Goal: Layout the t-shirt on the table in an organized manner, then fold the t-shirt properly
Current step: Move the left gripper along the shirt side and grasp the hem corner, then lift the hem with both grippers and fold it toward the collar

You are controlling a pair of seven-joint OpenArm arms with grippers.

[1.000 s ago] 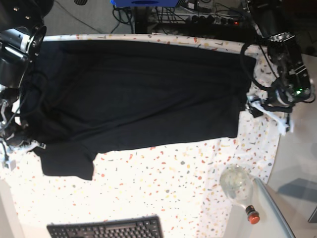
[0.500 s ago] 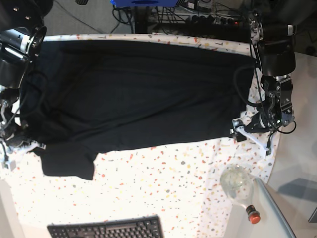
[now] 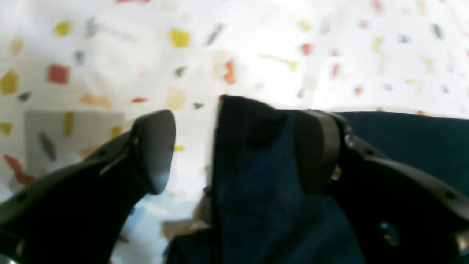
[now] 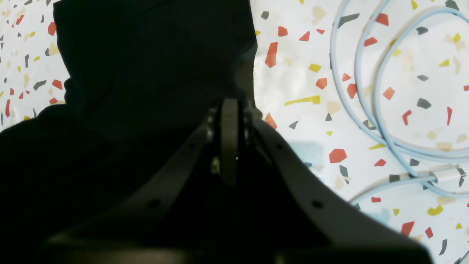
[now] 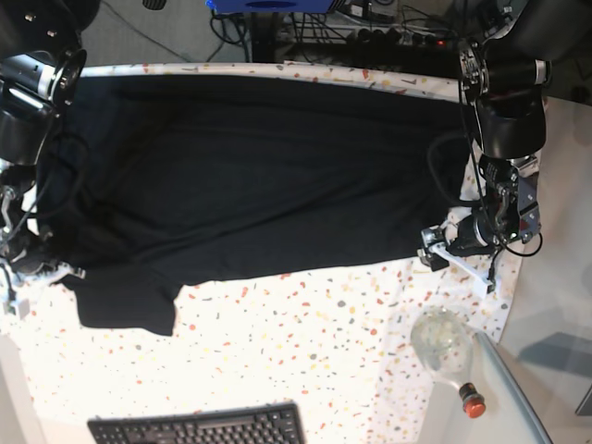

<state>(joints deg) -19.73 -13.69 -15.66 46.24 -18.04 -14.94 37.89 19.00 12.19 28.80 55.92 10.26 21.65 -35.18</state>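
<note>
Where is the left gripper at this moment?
In the base view, the left gripper is on the right, open at the t-shirt's lower right corner.

Left wrist view blurred and overexposed; base view bright, sharp

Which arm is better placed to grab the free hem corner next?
Left. Its tool is open, one finger on the t-shirt corner, the other over the bare table. The right tool is shut at the other end, against the shirt's edge.
</note>
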